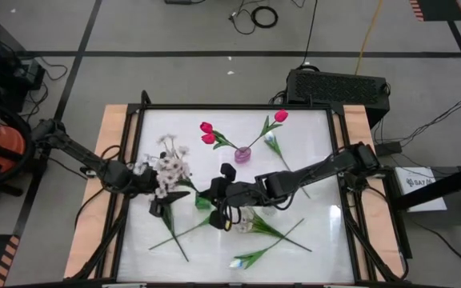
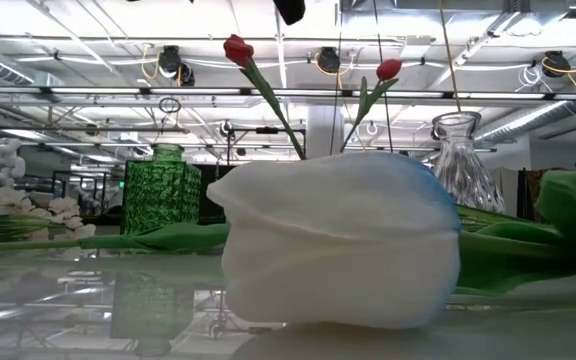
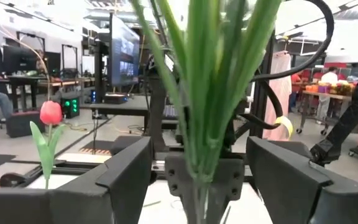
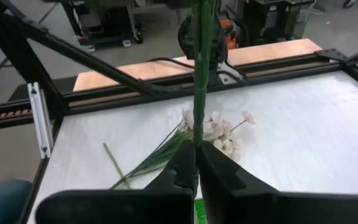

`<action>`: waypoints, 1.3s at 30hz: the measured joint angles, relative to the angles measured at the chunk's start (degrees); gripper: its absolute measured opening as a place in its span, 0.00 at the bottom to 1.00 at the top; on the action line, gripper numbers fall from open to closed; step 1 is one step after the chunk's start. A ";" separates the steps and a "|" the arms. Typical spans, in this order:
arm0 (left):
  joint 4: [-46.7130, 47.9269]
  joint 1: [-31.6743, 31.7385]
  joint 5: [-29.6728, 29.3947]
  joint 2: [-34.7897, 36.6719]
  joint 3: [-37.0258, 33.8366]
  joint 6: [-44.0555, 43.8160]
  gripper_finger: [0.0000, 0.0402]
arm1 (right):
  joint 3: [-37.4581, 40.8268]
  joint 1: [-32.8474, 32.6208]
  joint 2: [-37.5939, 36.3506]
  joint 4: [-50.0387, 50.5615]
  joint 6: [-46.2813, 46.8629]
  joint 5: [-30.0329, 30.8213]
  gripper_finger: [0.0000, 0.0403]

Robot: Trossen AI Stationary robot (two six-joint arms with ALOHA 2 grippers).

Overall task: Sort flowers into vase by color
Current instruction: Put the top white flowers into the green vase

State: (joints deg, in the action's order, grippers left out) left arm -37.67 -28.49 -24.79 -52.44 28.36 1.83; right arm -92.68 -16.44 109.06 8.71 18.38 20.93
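My right gripper (image 4: 196, 155) (image 1: 214, 194) hangs over the table's middle, shut on a bundle of thin green flower stems (image 3: 207, 81). The stems rise from it toward my left gripper (image 3: 199, 149) (image 1: 160, 196), which is open. Its two fingers stand on either side of the stems, apart from them. The stems' flower end runs out of both wrist views. Cream blossoms (image 1: 166, 164) show around the left gripper in the high view; whether they belong to the held stems I cannot tell. Red tulips (image 1: 207, 133) stand in a small pink vase (image 1: 242, 154). My right gripper pinches the green stems (image 4: 196, 138) between its two fingers, where the stems run together into one strand. The fingers come from the table's right side, slanting a little down. The stems rise away from the fingers toward the left arm, clear of the table.
A spray of cream blossoms (image 4: 219, 130) lies on the table below the held stems. A green vase (image 2: 166, 190) and a clear glass vase (image 2: 463, 150) stand mid-table. A white tulip (image 2: 338, 240) lies near the front edge, and other loose flowers (image 1: 270, 228) lie right of centre.
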 joint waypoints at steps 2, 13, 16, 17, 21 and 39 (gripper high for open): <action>0.31 0.00 0.37 -0.12 0.00 0.04 0.67 | 0.00 0.36 0.34 -0.44 0.05 -0.05 0.00; 0.74 0.07 0.62 1.28 0.00 1.68 0.36 | 0.00 0.47 0.39 0.78 0.68 -0.10 0.02; 1.17 0.09 0.85 2.09 0.00 1.49 0.23 | 0.00 0.47 0.39 1.76 0.70 -0.11 0.02; 1.19 0.09 1.04 2.25 0.00 1.49 0.19 | 0.00 0.47 0.39 1.75 0.71 -0.12 0.03; 2.10 0.09 1.89 2.54 0.00 0.12 0.04 | 0.00 0.30 0.39 2.00 0.72 -0.31 0.07; 18.59 0.07 0.52 7.10 -2.77 -12.07 0.02 | -0.02 -3.82 -0.89 12.81 4.19 -0.11 0.51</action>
State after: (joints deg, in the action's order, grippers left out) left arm -19.08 -28.42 -24.27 -45.33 25.59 -10.24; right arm -92.71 -20.26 108.17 21.53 22.57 20.82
